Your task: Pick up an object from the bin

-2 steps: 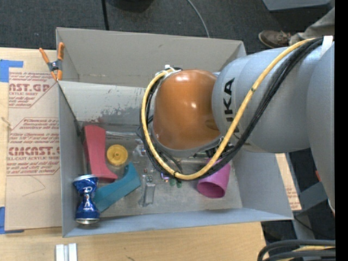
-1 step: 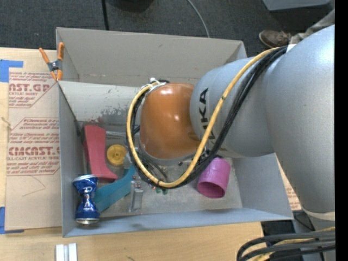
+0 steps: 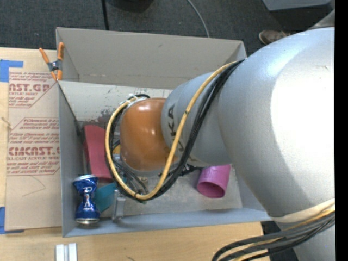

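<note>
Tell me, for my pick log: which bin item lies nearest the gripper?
The teal piece by the gripper, beside the blue hourglass-shaped piece; the purple cup lies farther off.

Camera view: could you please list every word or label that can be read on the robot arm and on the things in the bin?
"KA": black letters on the grey robot arm; any letters beyond these cannot be read.
No readable text on the shiny blue hourglass-shaped piece, the pink plastic cup or the red flat block.

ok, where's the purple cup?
Camera view: the purple cup lies at the lower right of the bin, by its near wall, right of the arm's orange cover.
</note>
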You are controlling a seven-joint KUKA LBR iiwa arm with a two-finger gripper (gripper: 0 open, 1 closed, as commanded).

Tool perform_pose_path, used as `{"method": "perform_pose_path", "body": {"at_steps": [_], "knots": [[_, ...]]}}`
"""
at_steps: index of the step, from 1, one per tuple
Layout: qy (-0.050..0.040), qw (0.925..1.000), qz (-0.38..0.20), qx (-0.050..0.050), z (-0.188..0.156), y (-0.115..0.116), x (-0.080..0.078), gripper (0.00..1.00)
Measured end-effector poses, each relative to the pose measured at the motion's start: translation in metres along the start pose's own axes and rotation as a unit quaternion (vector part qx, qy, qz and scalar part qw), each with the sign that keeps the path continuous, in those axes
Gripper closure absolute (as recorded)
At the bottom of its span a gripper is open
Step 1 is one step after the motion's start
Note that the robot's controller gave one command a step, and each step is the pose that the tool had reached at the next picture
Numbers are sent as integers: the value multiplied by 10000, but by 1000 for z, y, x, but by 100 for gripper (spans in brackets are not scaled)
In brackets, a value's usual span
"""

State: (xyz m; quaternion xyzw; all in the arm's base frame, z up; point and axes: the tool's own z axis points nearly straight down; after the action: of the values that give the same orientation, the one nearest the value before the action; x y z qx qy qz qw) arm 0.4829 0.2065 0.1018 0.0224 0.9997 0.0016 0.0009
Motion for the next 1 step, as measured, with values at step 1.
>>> {"method": "perform_pose_path", "body": {"at_steps": [1], "knots": [[3,9928,-1198,22,26,10,-6,100]]}}
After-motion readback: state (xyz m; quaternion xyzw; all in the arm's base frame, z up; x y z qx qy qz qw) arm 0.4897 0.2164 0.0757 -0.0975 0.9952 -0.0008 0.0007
